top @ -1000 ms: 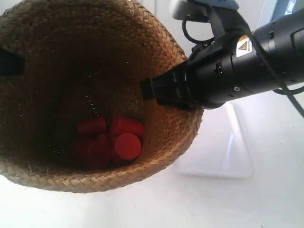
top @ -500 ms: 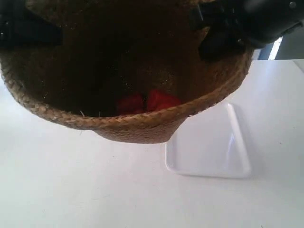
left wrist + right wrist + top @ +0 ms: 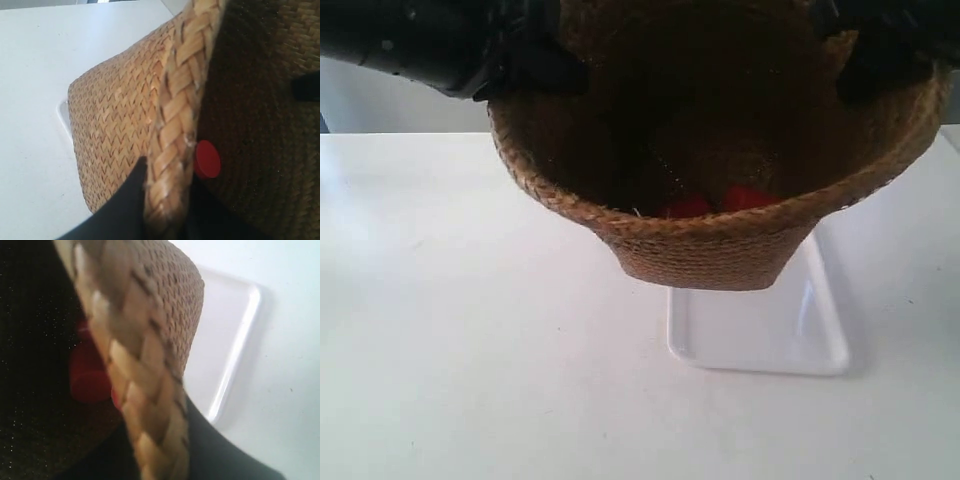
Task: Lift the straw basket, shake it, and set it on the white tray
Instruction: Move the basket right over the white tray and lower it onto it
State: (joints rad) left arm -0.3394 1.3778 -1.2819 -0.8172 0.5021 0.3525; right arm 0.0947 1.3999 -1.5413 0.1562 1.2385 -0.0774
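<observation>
At 10 o'clock in the exterior view, the arm at the exterior view's left (image 3: 430, 45) reaches in, black, to the rim of the straw basket (image 3: 705, 250). The basket fills the upper middle of that view, tilted so its mouth faces the camera. Its inside is dark, with two red pieces (image 3: 692, 206) showing low against the near wall. At 2 o'clock the arm at the exterior view's right (image 3: 890, 45) meets the opposite side of the rim. At 5 o'clock from the basket's centre the white tray (image 3: 760, 340) lies flat on the white worktop (image 3: 470, 350). The basket's base covers the tray's far edge in this view. Contact between base and tray: cannot tell.

Left wrist view: the left hand (image 3: 167, 200) is clamped on the braided rim. One black finger (image 3: 131, 197) lies against the woven outer wall, the other on the dark inner side. One of the red pieces (image 3: 207, 159) lies inside, just beside the rim. A sliver of the tray (image 3: 62, 112) shows beyond the outer wall.

Right wrist view: the right hand (image 3: 160, 455) likewise pinches the rim, with the braid between its fingers. One finger (image 3: 220, 455) is outside, the other in shadow inside. The red pieces (image 3: 87, 377) are blurred on the basket's inside. The tray (image 3: 225, 340) shows beyond the wall, its rim glossy.
</observation>
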